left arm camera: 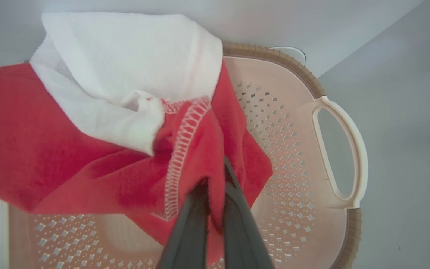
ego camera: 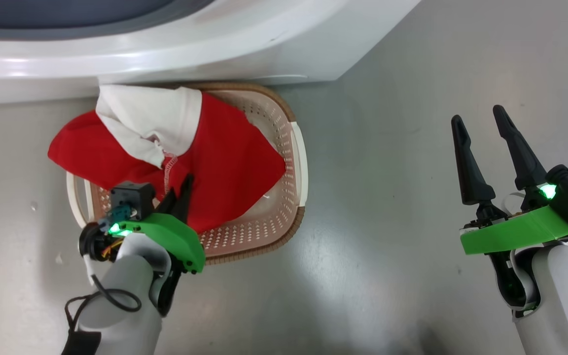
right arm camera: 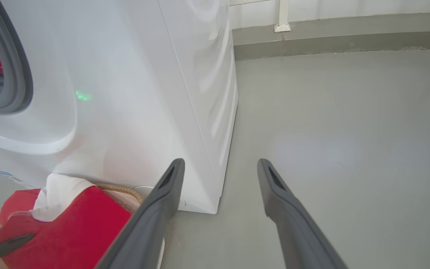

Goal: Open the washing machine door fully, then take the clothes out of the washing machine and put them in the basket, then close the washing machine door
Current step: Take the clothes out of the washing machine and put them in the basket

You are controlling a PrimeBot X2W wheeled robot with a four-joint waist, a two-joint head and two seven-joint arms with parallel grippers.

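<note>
On the floor, tight against the washer front: basket with clothes draped over it, white lining up, red spilling past its left rim. Left claw is pinched closed on a red fold of the clothes above the basket's near side. Right claw is spread wide, empty, above bare floor well right of the basket.

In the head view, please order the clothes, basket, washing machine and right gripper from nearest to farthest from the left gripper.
1. The clothes: pinched in the left gripper.
2. The basket: directly beneath it.
3. The washing machine: beyond the basket.
4. The right gripper: far right, open.
</note>
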